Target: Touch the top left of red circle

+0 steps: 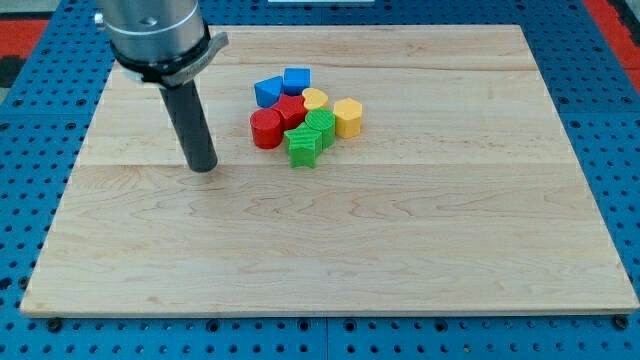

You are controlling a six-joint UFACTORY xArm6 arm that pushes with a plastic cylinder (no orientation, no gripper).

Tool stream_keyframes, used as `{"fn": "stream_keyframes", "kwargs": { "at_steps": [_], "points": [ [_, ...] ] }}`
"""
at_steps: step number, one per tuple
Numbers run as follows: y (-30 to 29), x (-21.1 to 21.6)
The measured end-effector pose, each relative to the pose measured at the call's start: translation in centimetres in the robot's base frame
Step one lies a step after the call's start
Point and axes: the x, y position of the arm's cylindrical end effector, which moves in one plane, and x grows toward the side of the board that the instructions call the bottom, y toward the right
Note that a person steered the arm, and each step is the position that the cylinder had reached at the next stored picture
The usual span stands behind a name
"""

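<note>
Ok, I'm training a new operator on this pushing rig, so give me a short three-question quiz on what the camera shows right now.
1. True or false: my tip touches the red circle.
2. Which side of the cluster is my tip on? A) the view's left B) the view's right C) the view's top
3. Fill in: the two blocks nearest the view's top are ____.

Key: 1 false, bare wooden board separates them. 2 A. 3 blue, the blue blocks.

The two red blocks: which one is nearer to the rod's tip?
The red circle, at the cluster's left edge, is nearer my tip. The other red block sits further right, behind it.
</note>
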Motion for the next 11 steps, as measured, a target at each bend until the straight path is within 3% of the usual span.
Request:
{"fn": "stream_keyframes", "kwargs": {
  "at_steps": [4,6,9,11],
  "points": [
    [0.0,-8.5],
    [2.3,-9.6],
    [3.7,-8.7],
    [4.5,-5.8]
  ]
}}
